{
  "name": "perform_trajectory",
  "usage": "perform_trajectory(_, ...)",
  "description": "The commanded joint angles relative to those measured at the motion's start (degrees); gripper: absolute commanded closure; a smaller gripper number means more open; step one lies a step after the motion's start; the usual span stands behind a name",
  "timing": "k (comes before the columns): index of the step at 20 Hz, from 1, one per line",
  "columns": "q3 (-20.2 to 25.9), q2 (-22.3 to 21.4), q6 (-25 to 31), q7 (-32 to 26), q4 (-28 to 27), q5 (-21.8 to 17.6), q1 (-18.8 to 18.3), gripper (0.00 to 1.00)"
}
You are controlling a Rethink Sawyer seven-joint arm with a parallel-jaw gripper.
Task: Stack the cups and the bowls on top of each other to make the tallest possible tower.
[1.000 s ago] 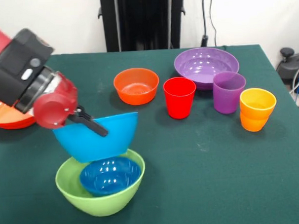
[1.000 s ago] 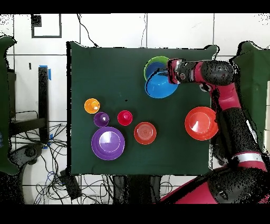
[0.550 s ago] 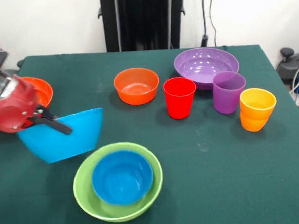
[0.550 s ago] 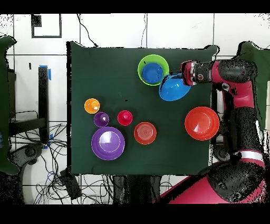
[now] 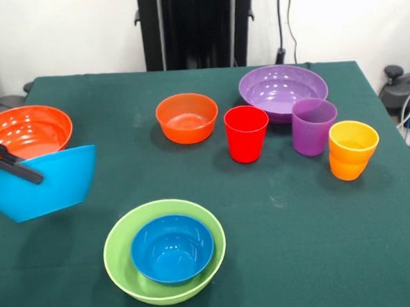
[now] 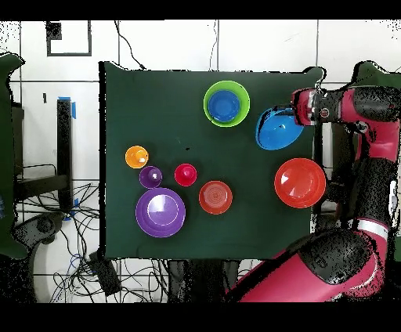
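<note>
A light blue bowl (image 5: pixel 43 183) hangs tilted above the green table (image 5: pixel 300 224) at its edge, its rim clamped by the gripper (image 5: pixel 9 167). Beside it sits the wide orange-red bowl (image 5: pixel 31 129). Nearby, a dark blue bowl (image 5: pixel 172 247) nests inside the lime green bowl (image 5: pixel 120 252). Well apart stand the small orange bowl (image 5: pixel 187 117), purple bowl (image 5: pixel 282 89), and red (image 5: pixel 246 133), purple (image 5: pixel 314 125) and orange (image 5: pixel 352 148) cups

One camera looks obliquely down across the green table (image 5: pixel 300 224); another hangs high, looking straight down. Both share most of the tabletop, turned half round.
</note>
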Motion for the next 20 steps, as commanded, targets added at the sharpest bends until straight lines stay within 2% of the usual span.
perform_trajectory(1,2.55,1.65,5.25,-0.87,-9.68,-3.82,4.61,1.00)
perform_trajectory(4,2.38,1.65,6.14,1.05,-10.14,-3.62,5.35,1.00)
perform_trajectory(7,3.05,1.16,6.50,3.83,-9.64,-1.45,5.59,1.00)
perform_trajectory(10,3.99,0.47,10.49,6.54,-9.64,0.29,5.42,1.00)
perform_trajectory(11,4.50,0.71,12.23,9.19,-10.50,0.38,5.59,1.00)
perform_trajectory(17,5.48,1.85,11.81,15.31,-12.72,-1.25,6.67,1.00)
perform_trajectory(20,6.98,1.71,13.51,19.35,-13.54,-2.04,7.37,1.00)
